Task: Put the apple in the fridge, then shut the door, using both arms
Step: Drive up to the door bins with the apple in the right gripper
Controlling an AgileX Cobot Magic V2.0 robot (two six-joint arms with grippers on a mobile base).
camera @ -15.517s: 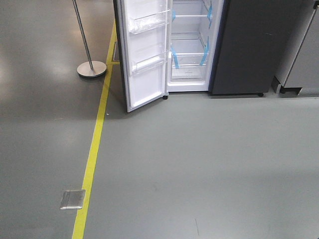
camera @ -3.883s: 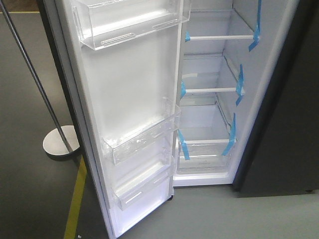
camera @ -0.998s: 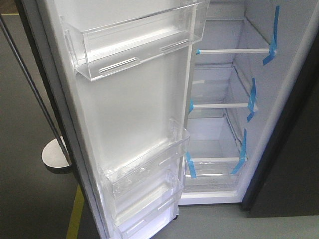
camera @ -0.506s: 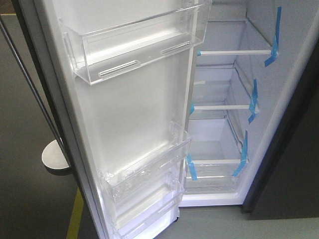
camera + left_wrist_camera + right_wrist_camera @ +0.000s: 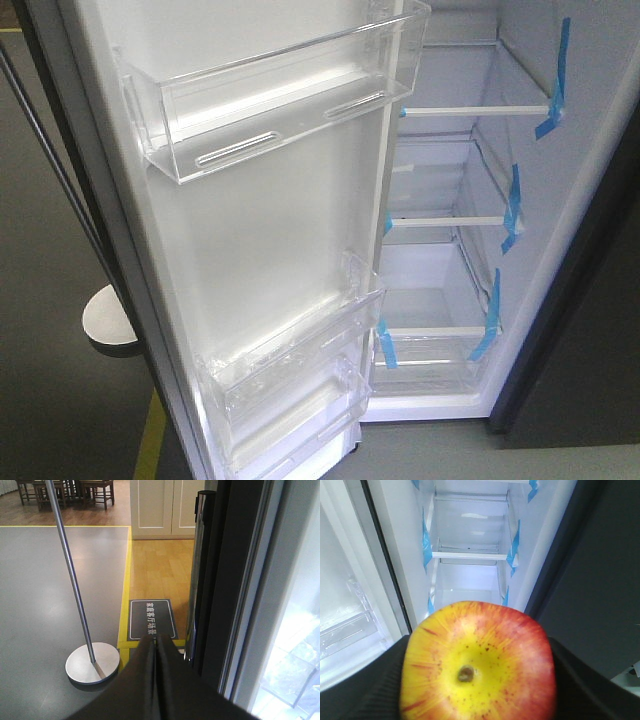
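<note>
In the right wrist view, the red and yellow apple [image 5: 477, 660] fills the lower middle with its stem dimple facing the camera. My right gripper [image 5: 477, 677] is shut on it, a dark finger [image 5: 362, 690] showing on each side. Straight ahead, the fridge [image 5: 470, 530] stands open, with a white interior, glass shelves and blue tape strips. The fridge [image 5: 440, 170] also fills the front view. Its door [image 5: 270, 230] is swung out on the left, with clear bins on its white inside. My left gripper [image 5: 156, 642] is shut on nothing, just left of the door's dark outer edge [image 5: 235, 580].
A metal stanchion pole [image 5: 70, 570] on a round base [image 5: 92, 662] stands left of the door. A yellow floor line [image 5: 125, 590] and a dark floor sign [image 5: 151, 619] lie behind it. The other plain dark grey door [image 5: 590, 350] is shut on the right.
The fridge was a few metres away 15.5 s ago and now fills the front view. Over the last second it has grown slightly larger and shifted a little right.
</note>
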